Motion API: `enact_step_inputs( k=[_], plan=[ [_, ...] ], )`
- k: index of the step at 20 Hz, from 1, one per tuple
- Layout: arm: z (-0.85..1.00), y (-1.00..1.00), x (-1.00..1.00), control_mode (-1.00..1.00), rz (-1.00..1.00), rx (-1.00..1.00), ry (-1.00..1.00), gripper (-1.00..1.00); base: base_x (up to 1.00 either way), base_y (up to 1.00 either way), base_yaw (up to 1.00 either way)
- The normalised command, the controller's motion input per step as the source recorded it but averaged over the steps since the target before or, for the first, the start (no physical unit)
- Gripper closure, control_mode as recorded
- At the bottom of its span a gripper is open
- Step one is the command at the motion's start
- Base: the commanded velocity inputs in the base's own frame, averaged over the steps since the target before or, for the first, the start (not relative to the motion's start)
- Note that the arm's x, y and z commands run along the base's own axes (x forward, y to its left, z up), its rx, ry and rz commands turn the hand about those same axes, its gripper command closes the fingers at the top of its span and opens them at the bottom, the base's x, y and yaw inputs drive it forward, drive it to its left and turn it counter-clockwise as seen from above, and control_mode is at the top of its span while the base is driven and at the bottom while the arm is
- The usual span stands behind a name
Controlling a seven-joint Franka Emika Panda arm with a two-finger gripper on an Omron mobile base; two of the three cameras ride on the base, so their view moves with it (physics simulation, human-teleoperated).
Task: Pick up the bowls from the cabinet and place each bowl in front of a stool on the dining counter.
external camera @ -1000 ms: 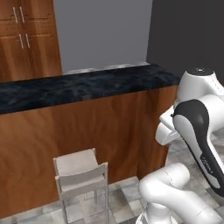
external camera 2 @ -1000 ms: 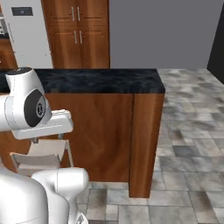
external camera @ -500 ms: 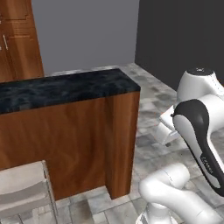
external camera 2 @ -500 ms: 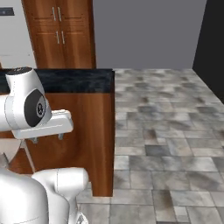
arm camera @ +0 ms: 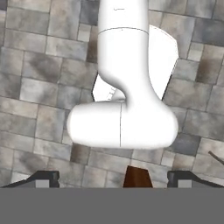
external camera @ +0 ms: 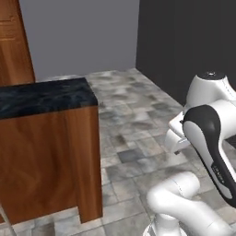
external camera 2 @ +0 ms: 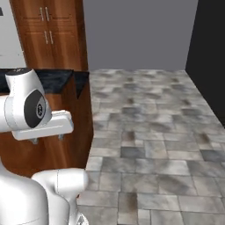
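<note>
Hand view: the gripper (arm camera: 114,179) points down at the stone tile floor (arm camera: 35,78), its two tips wide apart, holding nothing. One dining counter (external camera: 44,97) stands left.

The dining counter (external camera: 44,97) runs off the left edge of the left base view, so you can't see how long it is. In the right base view the white arm hides most of its front, and just a bit of the black top (external camera 2: 61,79) shows. The tall wooden pantry (external camera 2: 50,33) is cut off by the top edge there, and in the left base view it is just a thin strip (external camera: 16,41) in the corner. In the hand view the finger tips (arm camera: 43,178) of the gripper (arm camera: 113,179) barely peek up at the bottom, far apart
</note>
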Motion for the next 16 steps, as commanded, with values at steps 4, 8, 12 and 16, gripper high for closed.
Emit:
enact_step_inputs(
  k=[4,8,12,16],
  plan=[
    [0.0,0.0,0.0,1.0,0.0,0.0,0.0,-1.0,0.83,-1.0,0.24],
    [0.0,0.0,0.0,1.0,0.0,0.0,0.0,-1.0,0.87,-1.0,0.31],
    [0.0,0.0,0.0,1.0,0.0,0.0,0.0,-1.0,0.91,-1.0,0.41],
    [0.0,0.0,0.0,1.0,0.0,0.0,0.0,-1.0,0.9,-1.0,0.44]
  ],
)
